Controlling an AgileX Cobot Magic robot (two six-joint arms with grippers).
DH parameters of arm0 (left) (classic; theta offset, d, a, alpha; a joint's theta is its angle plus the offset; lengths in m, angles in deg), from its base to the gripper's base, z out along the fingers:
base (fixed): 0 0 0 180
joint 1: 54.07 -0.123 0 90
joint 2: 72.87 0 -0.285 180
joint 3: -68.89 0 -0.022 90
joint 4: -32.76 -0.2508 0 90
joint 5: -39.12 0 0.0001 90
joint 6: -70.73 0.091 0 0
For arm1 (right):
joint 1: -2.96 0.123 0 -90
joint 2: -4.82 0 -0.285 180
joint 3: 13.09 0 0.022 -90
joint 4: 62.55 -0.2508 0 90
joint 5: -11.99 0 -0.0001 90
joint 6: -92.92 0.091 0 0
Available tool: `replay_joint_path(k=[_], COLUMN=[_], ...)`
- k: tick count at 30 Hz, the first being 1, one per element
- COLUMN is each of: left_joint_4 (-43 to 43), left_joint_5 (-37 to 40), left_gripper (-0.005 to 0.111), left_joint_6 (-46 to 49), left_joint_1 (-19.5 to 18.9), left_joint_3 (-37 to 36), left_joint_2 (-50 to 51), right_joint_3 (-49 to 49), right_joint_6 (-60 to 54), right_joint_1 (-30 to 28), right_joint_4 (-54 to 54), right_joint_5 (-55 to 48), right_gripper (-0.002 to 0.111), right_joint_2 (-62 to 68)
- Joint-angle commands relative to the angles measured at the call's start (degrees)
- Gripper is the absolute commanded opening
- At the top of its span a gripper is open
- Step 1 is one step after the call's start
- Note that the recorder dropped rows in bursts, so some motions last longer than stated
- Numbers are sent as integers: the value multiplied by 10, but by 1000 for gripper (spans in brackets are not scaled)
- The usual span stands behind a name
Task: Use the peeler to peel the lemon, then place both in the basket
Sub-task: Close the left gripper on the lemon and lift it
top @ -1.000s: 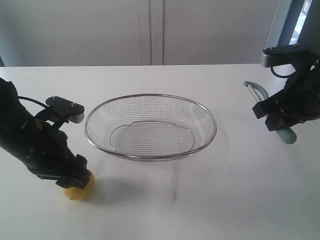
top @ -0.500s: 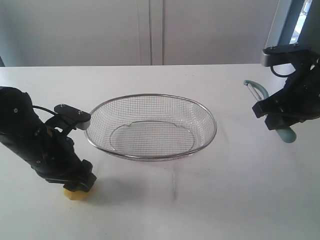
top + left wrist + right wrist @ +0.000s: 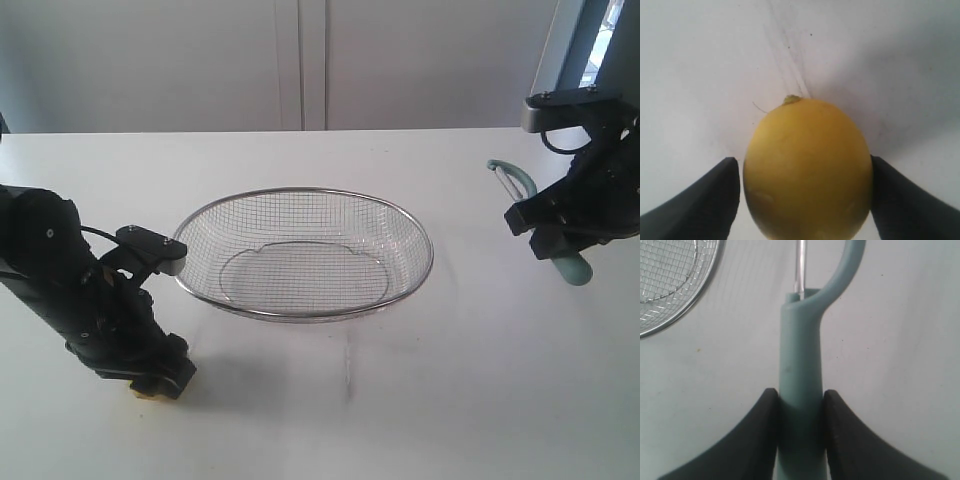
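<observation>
White bench [image 3: 450, 400] bears a wire-mesh basket [image 3: 300, 313]; left gripper [image 3: 804, 167] jaws stand part open around the lemon [image 3: 807, 150], right gripper [image 3: 800, 399] jaws clamp the peeler [image 3: 800, 350].

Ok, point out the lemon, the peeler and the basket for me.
lemon [image 3: 807, 170]: left wrist view, middle of its skin.
peeler [image 3: 800, 365]: right wrist view, teal handle.
basket [image 3: 300, 189]: exterior view, far rim.

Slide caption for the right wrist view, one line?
Right tool shut on the peeler by its teal handle, white table behind, wire-mesh basket at the frame's corner.
</observation>
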Motion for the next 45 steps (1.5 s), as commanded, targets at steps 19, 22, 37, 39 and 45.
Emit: replay_joint_path(k=[19, 22, 37, 39, 45], left_joint_4=[-1, -1, -2, -2, -7], left_joint_5=[7, 9, 57, 58, 76], left_gripper=[62, 39, 0, 0, 0], left_joint_6=[28, 27, 21, 11, 11], left_joint_1=[1, 1, 1, 1, 1], left_joint_3=[1, 1, 1, 1, 1], left_joint_2=[18, 18, 7, -6, -56], right_joint_3=[0, 0, 0, 0, 0], right_joint_6=[-2, -2, -2, -2, -2], right_joint_1=[1, 1, 1, 1, 1], right_joint_4=[-8, -12, -12, -12, -12], right_joint_5=[8, 9, 18, 18, 15], right_gripper=[0, 0, 0, 0, 0], right_joint_2=[-6, -6, -6, -6, -6])
